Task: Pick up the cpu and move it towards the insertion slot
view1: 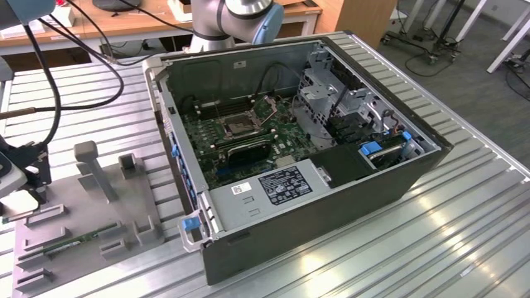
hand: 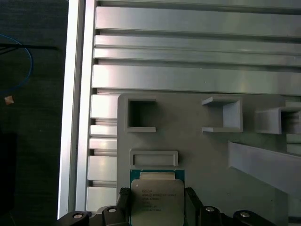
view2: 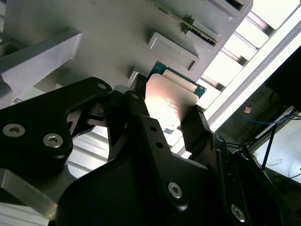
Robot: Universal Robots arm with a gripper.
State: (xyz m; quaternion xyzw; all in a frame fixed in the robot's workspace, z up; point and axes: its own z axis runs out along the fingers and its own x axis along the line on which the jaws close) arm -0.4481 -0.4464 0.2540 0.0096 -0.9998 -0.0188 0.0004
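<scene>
The cpu [hand: 156, 200] is a pale silver square chip with a green rim, held above the grey holder plate [hand: 207, 155] in both wrist views. My gripper [hand: 156, 197] has one black finger [hand: 123, 197] on each side of the chip, pressed to its edges. In the second wrist view the cpu [view2: 169, 99] sits between the same dark fingers [view2: 195, 122]. The exterior view places my gripper [view1: 17, 186] at the far left edge, over the grey holder plate [view1: 99, 205]. The insertion slot [view1: 238, 126], a silver-framed socket, sits on the green board inside the open computer case [view1: 331, 198].
A long green memory stick [view1: 79, 239] lies on the holder plate among grey blocks and upright posts [view1: 91, 167]. Black cables [view1: 49, 74] hang at the exterior view's left. The slatted aluminium table [view1: 431, 236] carries everything.
</scene>
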